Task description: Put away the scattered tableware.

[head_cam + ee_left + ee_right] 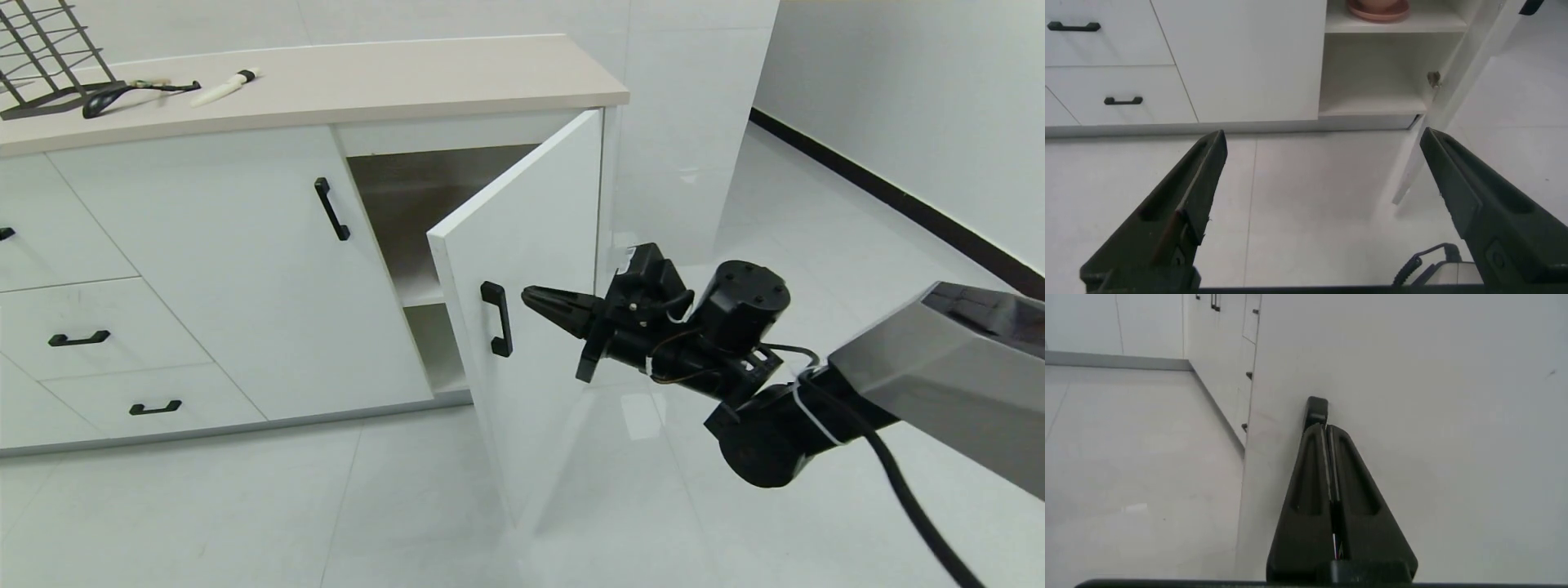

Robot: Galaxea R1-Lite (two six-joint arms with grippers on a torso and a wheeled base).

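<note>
the right gripper [532, 296], fingers together, is being held just right of the door handle [496, 318]; the left gripper [1321, 139] is being held with fingers wide. the cabinet door [535, 212] is probably best being swung along its hinge arc.

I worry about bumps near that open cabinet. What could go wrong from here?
1. The right gripper, shut, points at the handle of the open door; a nudge may swing it closed.
2. A dish sits on the shelf; tableware pushed in could knock it.
3. The black spoon and white utensil lie far along the counter; an arm reaching them might catch the door.
</note>
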